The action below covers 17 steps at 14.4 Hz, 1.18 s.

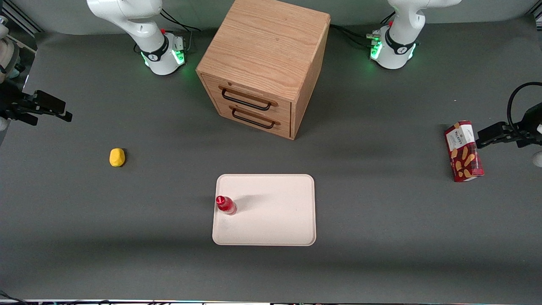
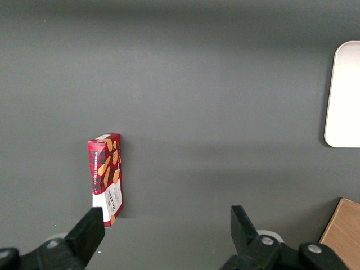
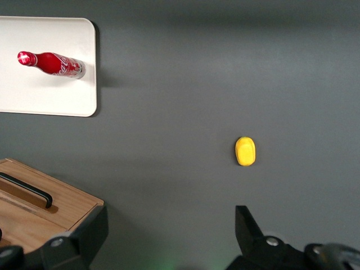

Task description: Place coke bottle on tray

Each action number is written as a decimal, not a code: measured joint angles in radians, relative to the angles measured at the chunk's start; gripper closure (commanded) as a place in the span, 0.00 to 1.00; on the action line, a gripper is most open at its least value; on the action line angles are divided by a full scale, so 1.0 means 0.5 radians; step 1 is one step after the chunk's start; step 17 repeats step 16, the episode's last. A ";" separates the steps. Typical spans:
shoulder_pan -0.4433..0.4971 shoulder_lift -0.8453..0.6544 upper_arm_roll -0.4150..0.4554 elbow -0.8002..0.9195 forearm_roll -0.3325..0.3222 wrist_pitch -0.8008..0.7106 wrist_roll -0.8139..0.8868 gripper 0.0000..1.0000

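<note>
The coke bottle (image 1: 225, 205), slim and red with a red cap, stands upright on the cream-white tray (image 1: 275, 220), close to the tray's edge toward the working arm's end. The right wrist view shows the same bottle (image 3: 53, 63) on the tray (image 3: 50, 95) with white script on its side. My gripper (image 1: 53, 114) hangs at the working arm's end of the table, well away from the tray. It (image 3: 170, 219) is open, and only bare table shows between its fingers. A corner of the tray (image 2: 344, 95) appears in the left wrist view.
A wooden two-drawer cabinet (image 1: 264, 67) stands farther from the front camera than the tray. A yellow lump (image 1: 117, 157) lies on the table between gripper and tray. A red snack box (image 1: 464, 151) lies toward the parked arm's end.
</note>
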 measured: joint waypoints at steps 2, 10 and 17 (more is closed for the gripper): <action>-0.017 -0.028 0.001 -0.028 -0.003 0.027 -0.004 0.00; -0.004 -0.024 0.043 -0.050 -0.102 0.138 -0.005 0.00; 0.009 -0.020 0.046 -0.051 -0.114 0.133 -0.005 0.00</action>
